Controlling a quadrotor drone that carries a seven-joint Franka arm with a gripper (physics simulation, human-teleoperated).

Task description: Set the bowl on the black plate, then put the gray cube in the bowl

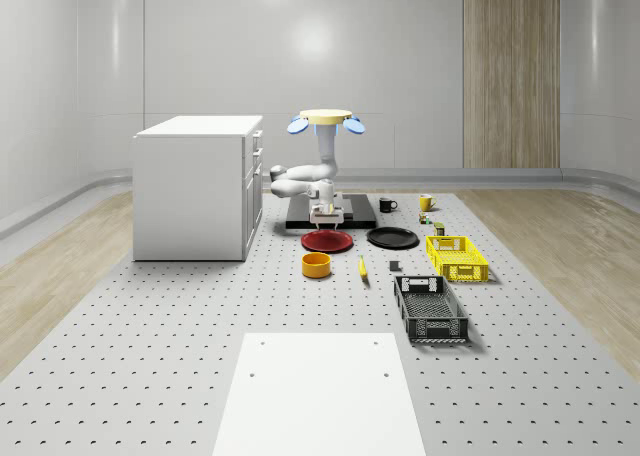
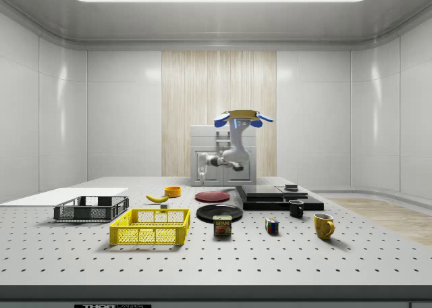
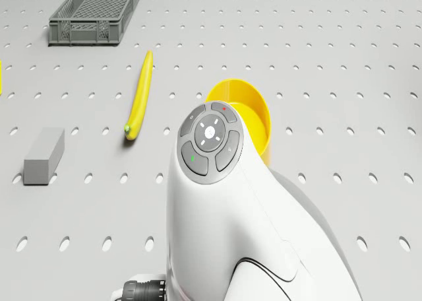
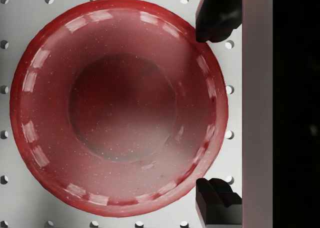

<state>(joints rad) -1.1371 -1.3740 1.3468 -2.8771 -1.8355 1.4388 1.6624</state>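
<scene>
Hovered as drone (image 1: 325, 119) above the far edge of the red plate (image 4: 120, 108), with gripper (image 4: 218, 108) hung low over that plate, fingers (image 4: 217, 18) spread apart, gripping nothing. Found the yellow bowl (image 1: 316, 265) just in front of the red plate on the table (image 1: 150, 356). Judged it light, stiff and smooth-walled, likely slippery, best pinched across one rim wall. Spotted the gray cube (image 3: 44, 156) in front of the red plate too, toward the whole-scene view's right, and the black plate (image 1: 392, 238) just beside the red plate. Noted flat, hard, perforated tabletop; pale walls and wood panel (image 1: 510, 71) well behind the red plate.
</scene>
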